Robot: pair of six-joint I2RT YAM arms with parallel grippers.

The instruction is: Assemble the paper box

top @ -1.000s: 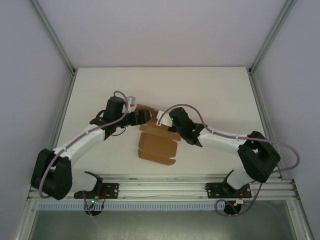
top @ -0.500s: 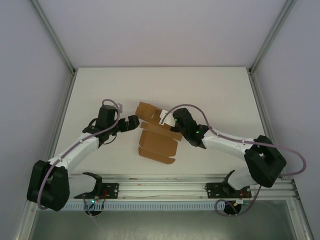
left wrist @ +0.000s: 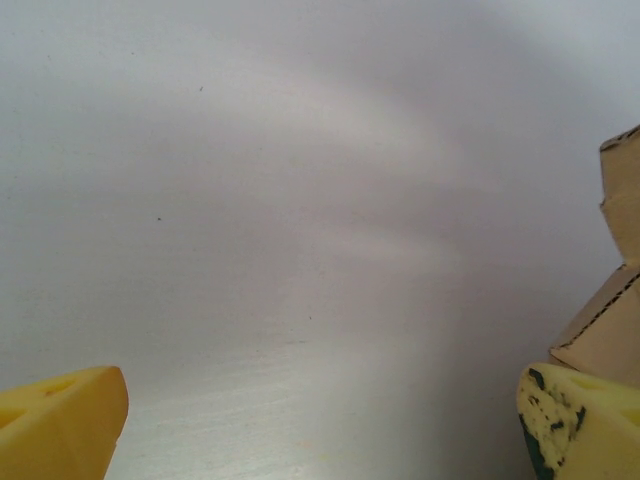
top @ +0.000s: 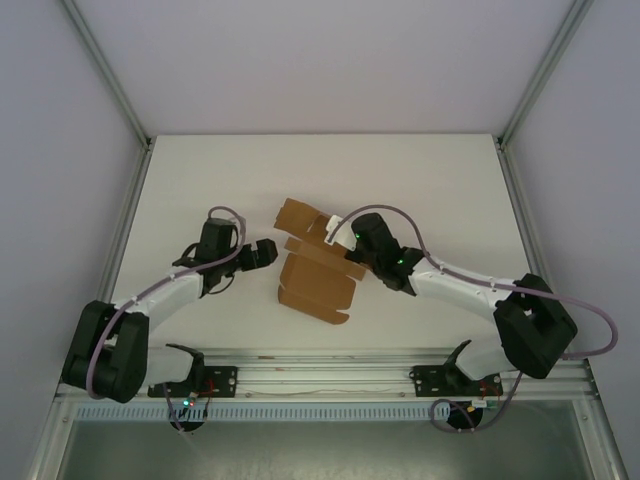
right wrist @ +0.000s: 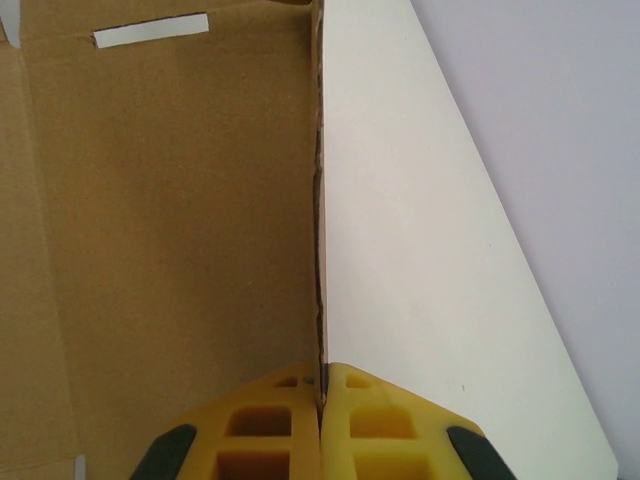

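1. Paper box point(top: 318, 285): partly folded brown sheet, mid-tabletop point(top: 430, 170), towards the near edge. Likely light, easily creased, and stiff only along its folds.
2. Left hand point(top: 263, 252): fingers spread wide, empty, just beside the box's left side.
3. Right hand point(right wrist: 322, 375): pinched shut on an upright wall's edge, a sensible hold.

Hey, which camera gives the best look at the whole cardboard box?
Top external: it shows nearly the whole paper box, flaps included. The right wrist view gives one panel close up, its edge pinched by the right gripper. The left wrist view catches a corner.
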